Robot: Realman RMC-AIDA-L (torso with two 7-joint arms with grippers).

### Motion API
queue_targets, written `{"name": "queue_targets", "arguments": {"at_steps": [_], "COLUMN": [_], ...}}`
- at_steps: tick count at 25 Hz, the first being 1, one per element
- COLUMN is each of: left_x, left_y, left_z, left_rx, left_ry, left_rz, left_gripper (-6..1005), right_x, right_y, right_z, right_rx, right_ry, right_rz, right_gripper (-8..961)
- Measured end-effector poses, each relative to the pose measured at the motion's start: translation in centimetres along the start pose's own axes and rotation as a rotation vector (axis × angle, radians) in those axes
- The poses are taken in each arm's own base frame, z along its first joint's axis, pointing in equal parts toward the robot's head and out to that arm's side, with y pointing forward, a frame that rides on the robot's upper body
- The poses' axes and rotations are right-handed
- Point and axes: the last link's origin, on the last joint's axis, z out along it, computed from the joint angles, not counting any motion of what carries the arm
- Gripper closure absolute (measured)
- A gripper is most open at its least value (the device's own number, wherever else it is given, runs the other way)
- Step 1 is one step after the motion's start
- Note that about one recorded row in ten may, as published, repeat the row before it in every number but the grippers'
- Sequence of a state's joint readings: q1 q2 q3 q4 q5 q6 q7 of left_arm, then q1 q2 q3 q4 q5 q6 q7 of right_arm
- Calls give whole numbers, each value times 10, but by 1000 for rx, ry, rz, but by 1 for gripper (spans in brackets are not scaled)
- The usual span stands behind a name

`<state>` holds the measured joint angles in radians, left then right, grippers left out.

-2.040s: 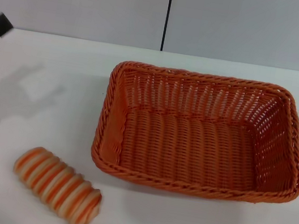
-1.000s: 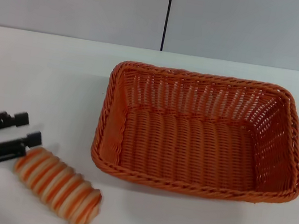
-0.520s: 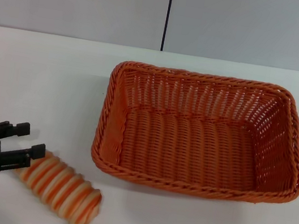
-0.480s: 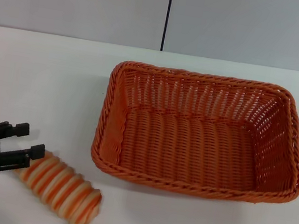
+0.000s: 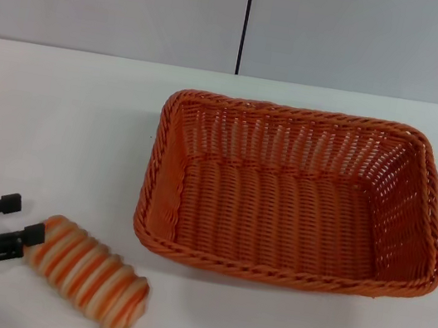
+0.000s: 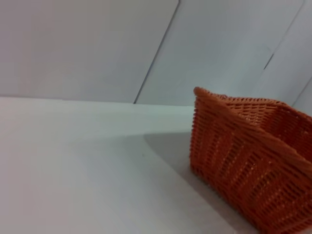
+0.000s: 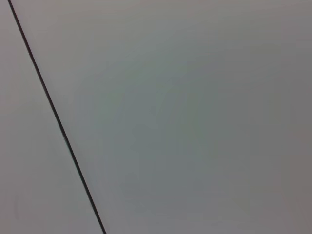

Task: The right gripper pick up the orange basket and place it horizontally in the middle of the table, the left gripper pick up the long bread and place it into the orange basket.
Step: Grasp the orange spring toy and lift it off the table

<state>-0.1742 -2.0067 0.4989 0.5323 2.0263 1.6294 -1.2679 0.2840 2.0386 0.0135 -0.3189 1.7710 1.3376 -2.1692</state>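
I've got the left gripper [image 5: 15,218] spread open and empty at the lower left, one finger touching the long bread's [image 5: 86,272] end; orange basket [image 5: 294,195] sits mid-frame; I'd straddle the loaf's middle before closing

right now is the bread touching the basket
Apart. The head view shows a strip of bare white table between the long bread and the orange basket; the bread lies in front of the basket's left corner.
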Motion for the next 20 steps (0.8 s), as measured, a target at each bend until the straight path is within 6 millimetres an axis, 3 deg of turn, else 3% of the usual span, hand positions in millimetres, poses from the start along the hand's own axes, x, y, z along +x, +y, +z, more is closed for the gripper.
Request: {"name": "queue_targets", "arguments": {"at_steps": [20], "left_x": [-9], "left_y": [2], "left_z": [3], "left_rx": [14], "left_ry": [-13], "left_rz": [-12], "left_gripper": [253], "right_x": [5], "right_y": [2], "right_z": [-10], "right_rx": [-18], "right_ry": [19], "right_rz": [2], "right_gripper": [499]}}
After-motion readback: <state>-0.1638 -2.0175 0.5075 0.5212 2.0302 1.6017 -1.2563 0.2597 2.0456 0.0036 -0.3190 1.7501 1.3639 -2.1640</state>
